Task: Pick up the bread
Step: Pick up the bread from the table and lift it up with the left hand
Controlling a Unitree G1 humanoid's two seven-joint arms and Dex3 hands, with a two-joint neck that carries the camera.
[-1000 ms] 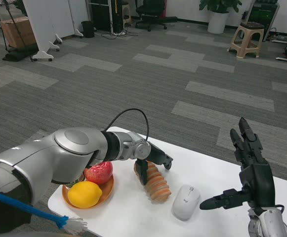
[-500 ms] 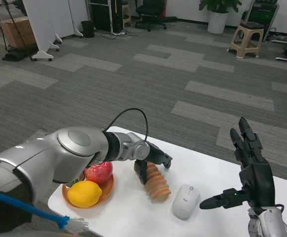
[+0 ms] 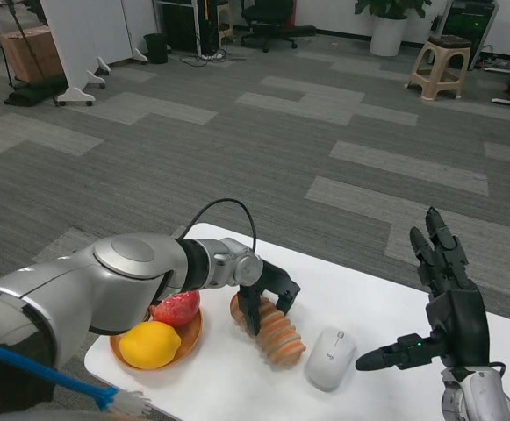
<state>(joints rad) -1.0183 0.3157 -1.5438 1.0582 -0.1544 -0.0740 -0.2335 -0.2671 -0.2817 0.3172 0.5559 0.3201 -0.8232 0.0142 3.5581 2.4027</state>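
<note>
Head view: one bread (image 3: 272, 332), a ridged brown loaf, lies on the white table (image 3: 395, 307) just right of the plate, long axis running from 10 to 4 o'clock. Left hand (image 3: 266, 292) sits on its upper-left end, fingers curled down over the loaf's top and both sides. Bread looks to be touching the table; can't tell whether the fingers actually clamp it or only rest on it. One white computer mouse (image 3: 330, 358) at the bread's 4 o'clock, just beside its lower end, not touching. One orange plate (image 3: 181, 341) at the bread's 9 o'clock, near the table's left edge, holding two fruits: one red apple (image 3: 175, 308) at the back, one yellow lemon (image 3: 150, 345) in front, touching each other. Right hand (image 3: 448, 311) at 3 o'clock, well apart from the bread, raised above the table's right side, fingers spread wide and pointing up, thumb out toward the mouse, holding nothing. One black cable (image 3: 224, 215) loops over the left wrist.
</note>
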